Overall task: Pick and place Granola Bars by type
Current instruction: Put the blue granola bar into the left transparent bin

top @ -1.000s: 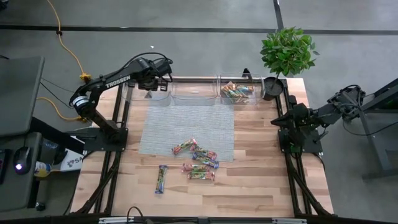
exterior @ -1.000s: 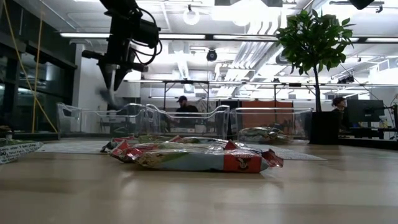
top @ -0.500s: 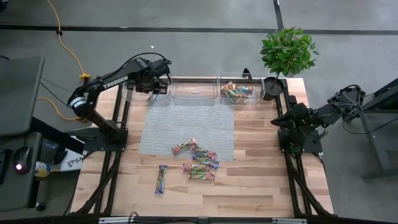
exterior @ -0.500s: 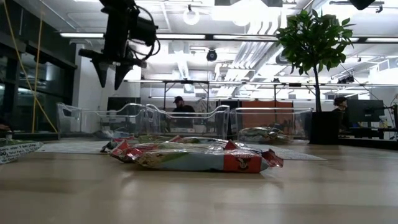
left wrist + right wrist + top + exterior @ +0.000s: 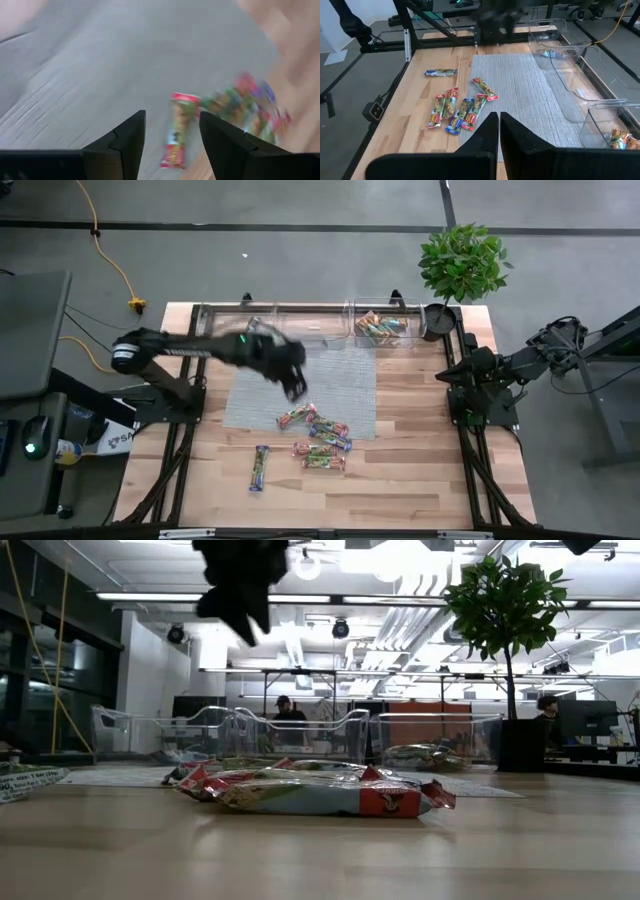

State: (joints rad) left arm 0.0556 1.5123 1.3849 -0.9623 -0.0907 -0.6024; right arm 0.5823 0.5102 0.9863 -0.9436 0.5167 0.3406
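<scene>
**Left arm reaching over the mat above the loose bars**

On the pale wooden table [image 5: 420, 480], a grey woven mat [image 5: 330, 375] is lying across the middle, with three clear plastic bins in a row along its far edge. The right bin [image 5: 388, 328] is holding a heap of shiny-wrapped Granola Bars [image 5: 378, 327]; the middle bin [image 5: 312, 330] and the left bin [image 5: 225, 325] are sitting beside it, their contents too unclear to tell from above. A potted green plant [image 5: 462, 265] is standing at the far right corner. The left gripper [image 5: 296, 389] is hanging over the mat, just far-left of the loose bars, its jaws spread with nothing between them, as its wrist view shows. The right gripper [image 5: 462, 395] is resting folded at the table's right edge, its jaws pressed together. A cluster of loose bars [image 5: 318, 438] in red, green and blue wrappers is lying at the mat's near edge, some touching each other. A single bar [image 5: 260, 468] is lying apart on bare wood, near-left of the cluster. The nearest red-and-green bar [image 5: 179, 129] is showing between the left fingers [image 5: 127, 137].
</scene>
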